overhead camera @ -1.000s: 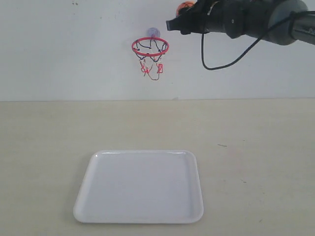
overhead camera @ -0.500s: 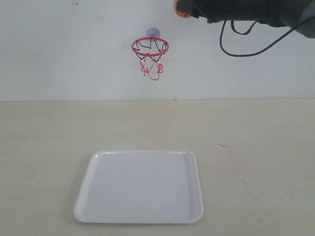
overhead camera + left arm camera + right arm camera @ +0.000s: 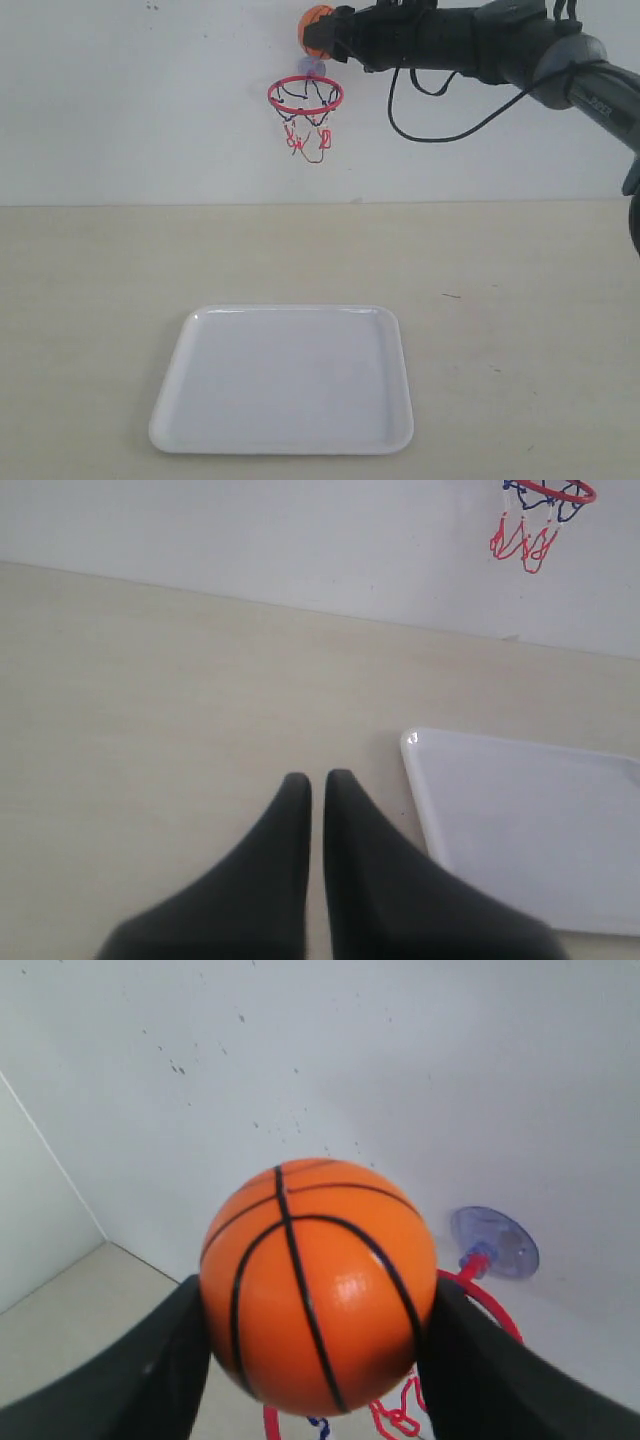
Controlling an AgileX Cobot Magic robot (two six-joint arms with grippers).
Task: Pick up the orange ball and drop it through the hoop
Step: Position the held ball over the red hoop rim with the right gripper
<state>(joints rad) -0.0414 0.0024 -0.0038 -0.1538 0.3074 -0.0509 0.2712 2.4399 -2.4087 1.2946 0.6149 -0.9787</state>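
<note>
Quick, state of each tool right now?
Left tool: closed, holding nothing.
Right tool: closed on the orange ball, just above the hoop.

Pale beige table [image 3: 520, 280] bearing a white tray [image 3: 283, 380] (square, rounded corners)

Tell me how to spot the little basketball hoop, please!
Look at the white wall behind the table. High up on it, past the white tray, hangs the hoop. It is the only red ring with a stringy net, just below the orange ball.
</note>
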